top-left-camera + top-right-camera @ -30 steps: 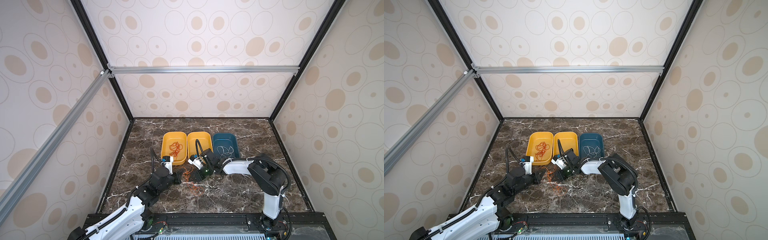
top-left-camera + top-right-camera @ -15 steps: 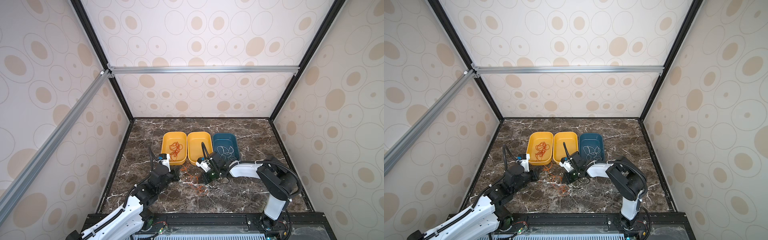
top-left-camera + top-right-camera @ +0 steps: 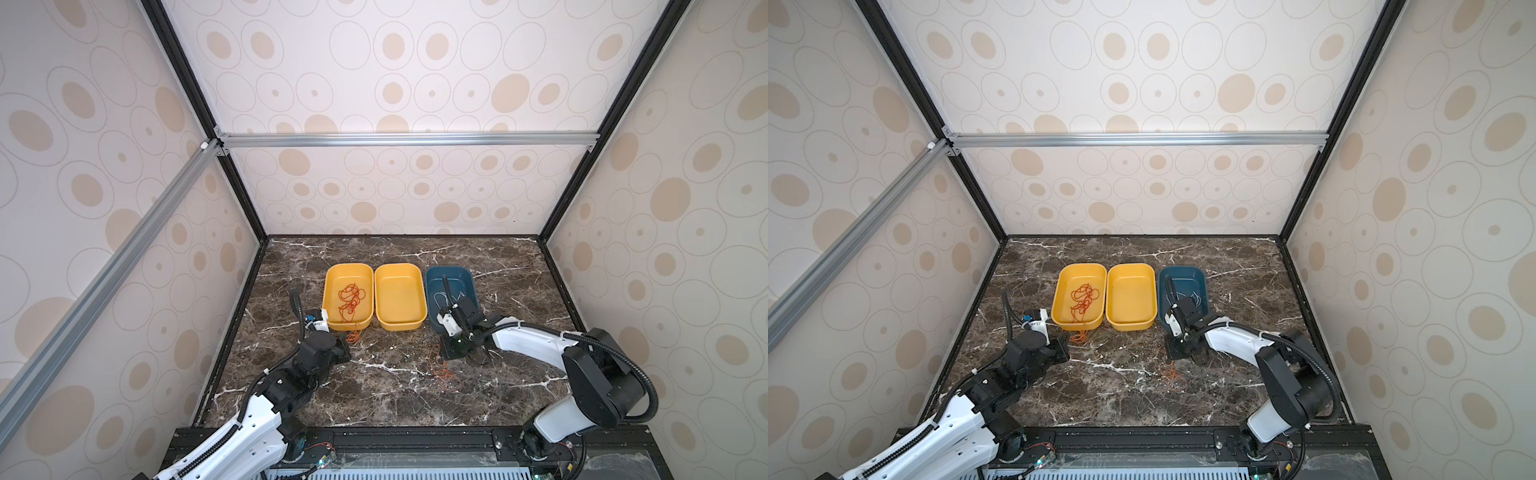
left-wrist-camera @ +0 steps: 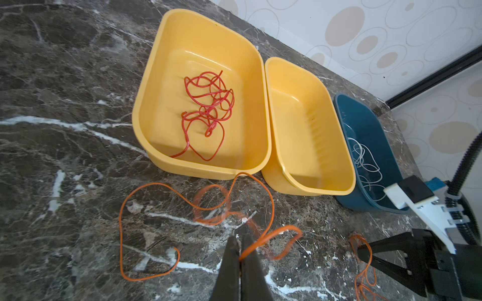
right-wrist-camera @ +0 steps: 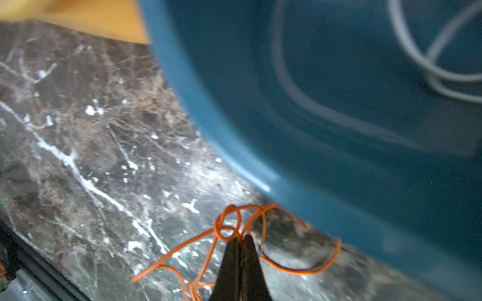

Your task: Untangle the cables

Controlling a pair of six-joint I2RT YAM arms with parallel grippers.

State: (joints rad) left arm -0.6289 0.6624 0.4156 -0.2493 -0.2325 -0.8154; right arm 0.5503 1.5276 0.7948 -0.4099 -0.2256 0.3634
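- A dark marble-patterned desk (image 3: 374,395) carries three plastic tubs in a row, with a robot arm on either side.
- The left hand (image 4: 240,235) is pinched shut on a very thin orange wire (image 4: 120,224). The wire sprawls in loose open loops on the desk, just in front of the left yellow rectangular tub (image 4: 156,78).
- The right hand (image 5: 240,238) is also closed. Its tips nip a small orange tangle (image 5: 172,254) at a tight curl, low over the desk beside the dark blue tub (image 4: 365,117).
- The two orange bunches lie well apart in both top views. I cannot tell whether a strand joins them, as the wire is too fine to trace.
- A curly red wire (image 4: 208,112) lies heaped inside the left yellow tub, and a thin white wire (image 4: 365,166) lies coiled in the blue tub. The middle yellow tub (image 4: 307,135) looks bare.
- Handling, as I judge it: these wires are almost weightless and limp, yet springy enough to keep their curls. They will trail and snag rather than slide as one piece.
- The smooth sheath may slip from a pinch, so a firm fingertip hold is needed.
- The best grip is on a free stretch or near an end. Pulling at the knot itself could tighten it.
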